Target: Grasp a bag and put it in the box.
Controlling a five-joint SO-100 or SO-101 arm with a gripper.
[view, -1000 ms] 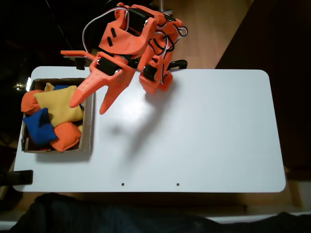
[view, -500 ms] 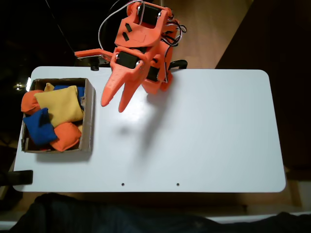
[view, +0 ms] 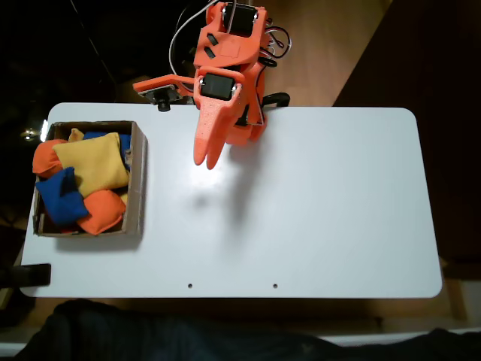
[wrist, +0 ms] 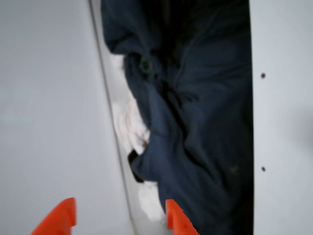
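The bag [view: 60, 197], a dark blue beanbag, lies inside the brown cardboard box [view: 137, 188] at the table's left edge in the fixed view. It rests among a yellow beanbag [view: 94, 162] and orange beanbags [view: 101, 212]. My orange gripper [view: 206, 162] hangs over the white table to the right of the box, apart from it, pointing toward the table's front. Its fingers stand about half open and hold nothing. In the wrist view the two orange fingertips [wrist: 58, 219] show at the bottom edge with nothing between them.
The white table [view: 316, 210] stretches to the right of the box, with two small holes [view: 189, 286] near its front edge. Dark navy fabric [wrist: 195, 122] lies past the table's front edge. The arm's base [view: 248, 124] sits at the back edge.
The arm has swung right, away from over the box's rim to above bare table. Its fingers have closed from a wide spread to about half open.
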